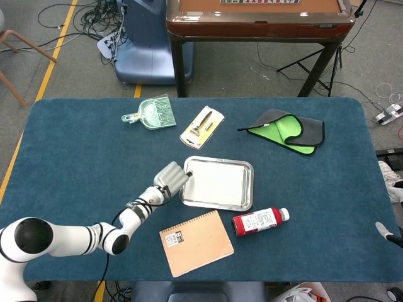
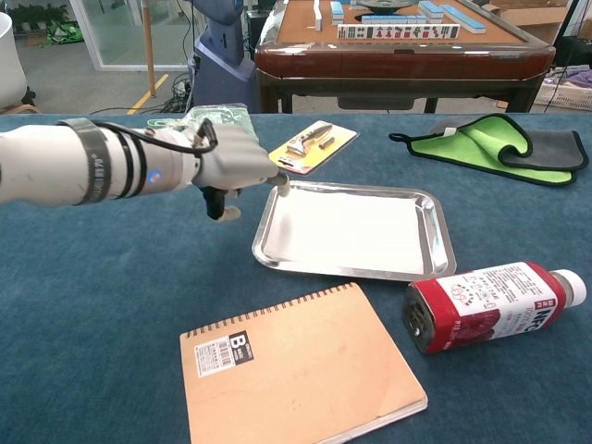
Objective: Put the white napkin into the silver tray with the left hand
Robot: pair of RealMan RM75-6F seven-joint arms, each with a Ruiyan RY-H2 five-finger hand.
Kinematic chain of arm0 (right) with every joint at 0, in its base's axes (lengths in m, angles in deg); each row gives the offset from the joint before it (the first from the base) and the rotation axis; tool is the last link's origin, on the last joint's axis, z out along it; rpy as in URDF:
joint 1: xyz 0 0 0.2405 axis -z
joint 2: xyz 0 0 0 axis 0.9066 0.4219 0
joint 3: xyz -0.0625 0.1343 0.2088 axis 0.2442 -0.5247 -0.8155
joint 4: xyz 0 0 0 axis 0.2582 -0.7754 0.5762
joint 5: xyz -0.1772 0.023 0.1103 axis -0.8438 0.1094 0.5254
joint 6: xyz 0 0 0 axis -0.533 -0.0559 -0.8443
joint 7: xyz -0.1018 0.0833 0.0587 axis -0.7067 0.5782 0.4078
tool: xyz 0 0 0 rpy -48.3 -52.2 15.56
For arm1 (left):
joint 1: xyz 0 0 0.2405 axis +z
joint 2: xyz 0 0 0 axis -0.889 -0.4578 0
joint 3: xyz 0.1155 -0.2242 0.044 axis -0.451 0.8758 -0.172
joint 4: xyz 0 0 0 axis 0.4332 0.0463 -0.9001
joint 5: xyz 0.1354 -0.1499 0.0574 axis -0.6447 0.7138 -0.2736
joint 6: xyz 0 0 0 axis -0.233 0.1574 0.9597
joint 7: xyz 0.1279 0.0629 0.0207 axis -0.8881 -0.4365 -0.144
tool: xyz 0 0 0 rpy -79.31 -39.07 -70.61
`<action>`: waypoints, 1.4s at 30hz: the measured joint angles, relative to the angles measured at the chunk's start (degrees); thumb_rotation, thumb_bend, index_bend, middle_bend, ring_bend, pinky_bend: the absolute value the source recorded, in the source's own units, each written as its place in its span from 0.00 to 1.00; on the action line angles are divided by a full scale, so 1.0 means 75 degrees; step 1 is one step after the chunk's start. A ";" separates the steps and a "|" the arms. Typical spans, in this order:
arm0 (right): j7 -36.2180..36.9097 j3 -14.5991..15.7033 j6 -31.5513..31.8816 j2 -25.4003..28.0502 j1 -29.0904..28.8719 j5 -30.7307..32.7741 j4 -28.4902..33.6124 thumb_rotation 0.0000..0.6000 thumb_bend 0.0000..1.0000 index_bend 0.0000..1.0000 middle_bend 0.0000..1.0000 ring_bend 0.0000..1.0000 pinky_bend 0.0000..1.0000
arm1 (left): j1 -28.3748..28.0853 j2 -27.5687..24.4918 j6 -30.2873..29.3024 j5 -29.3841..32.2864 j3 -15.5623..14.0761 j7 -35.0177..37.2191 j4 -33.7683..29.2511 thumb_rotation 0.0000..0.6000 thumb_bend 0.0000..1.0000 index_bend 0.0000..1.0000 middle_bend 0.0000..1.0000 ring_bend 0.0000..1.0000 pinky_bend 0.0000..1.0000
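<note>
The white napkin point(image 2: 347, 231) lies flat inside the silver tray point(image 2: 435, 242), covering most of its floor; the tray sits near the middle of the bench point(image 1: 75, 157), a little toward the near edge. So the placing looks done, and the risks are in getting clear.

The left hand point(image 2: 231, 166) hovers at the tray's far-left corner; its fingers point(image 2: 268, 171) are loosely extended and apart from the thumb, with nothing visibly between them. One fingertip sits just over the tray's rim; I cannot tell whether it touches the metal.

- A low or sideways pull could hook that rim; the light tray would then skid or tip, spilling the napkin onto the bench.
- If a fold of napkin clings to a fingertip, lifting away would drag it back over the rim; cloth this thin likely snags easily.
- A shoved tray has close neighbours: the red bottle point(image 2: 490, 305) lies just beside its near-right corner and could roll; the brown notebook point(image 2: 301, 375) lies just off its near edge.
- Swinging toward the far edge risks brushing the razor pack point(image 2: 314, 143), which is near the hand.

A small grey shape at the bench's right edge in the head view may be the right hand point(image 1: 385, 233); its fingers cannot be made out.
</note>
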 measured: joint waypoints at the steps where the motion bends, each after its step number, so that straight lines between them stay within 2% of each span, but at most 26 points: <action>1: -0.0016 0.0004 -0.0032 0.0018 -0.0033 -0.0039 0.0018 1.00 0.08 0.24 0.26 0.21 0.19 | 0.0103 -0.0100 -0.0126 -0.0031 0.0023 0.0107 -0.0095 1.00 0.40 0.17 1.00 1.00 1.00; 7: -0.0128 0.0023 -0.0263 0.0093 -0.0220 -0.0170 0.0102 1.00 0.08 0.24 0.26 0.21 0.19 | 0.0905 -0.0776 -0.0998 -0.0243 0.0158 0.0852 -0.0616 1.00 0.39 0.15 0.94 0.90 0.99; 15: -0.0129 0.0070 -0.0685 0.0194 -0.0497 -0.0295 0.0197 1.00 0.08 0.24 0.26 0.21 0.19 | 0.2192 -0.1644 -0.2265 -0.0467 0.0274 0.1689 -0.1329 1.00 0.39 0.15 0.73 0.66 0.99; 19: 0.0038 0.0112 -0.0979 0.0307 -0.0669 -0.0368 0.0223 1.00 0.08 0.24 0.26 0.21 0.19 | 0.2784 -0.1900 -0.2871 -0.0669 0.0253 0.1939 -0.1622 1.00 0.36 0.15 0.63 0.59 0.96; 24: 0.0265 0.0154 -0.1299 0.0437 -0.0899 -0.0473 0.0229 1.00 0.07 0.24 0.26 0.20 0.19 | 0.3552 -0.2143 -0.3470 -0.0946 0.0188 0.2249 -0.1915 1.00 0.32 0.15 0.51 0.50 0.81; 29: 0.0472 0.0197 -0.1584 0.0542 -0.1128 -0.0612 0.0280 1.00 0.06 0.24 0.25 0.18 0.19 | 0.4333 -0.2236 -0.4246 -0.1464 0.0100 0.2595 -0.2158 1.00 0.28 0.14 0.40 0.38 0.57; 33: 0.0668 0.0244 -0.1791 0.0627 -0.1315 -0.0780 0.0317 1.00 0.06 0.17 0.24 0.16 0.19 | 0.4926 -0.2298 -0.4757 -0.1942 0.0039 0.2950 -0.2362 1.00 0.26 0.13 0.34 0.31 0.39; 38: 0.0761 0.0314 -0.1949 0.0663 -0.1479 -0.0919 0.0327 1.00 0.05 0.16 0.20 0.12 0.17 | 0.5602 -0.2411 -0.5229 -0.2655 -0.0126 0.3195 -0.2634 1.00 0.24 0.12 0.29 0.26 0.29; 42: 0.0796 0.0406 -0.2070 0.0627 -0.1571 -0.1046 0.0315 1.00 0.04 0.16 0.19 0.11 0.16 | 0.6036 -0.2471 -0.5552 -0.3192 -0.0248 0.3264 -0.2827 1.00 0.24 0.12 0.29 0.26 0.27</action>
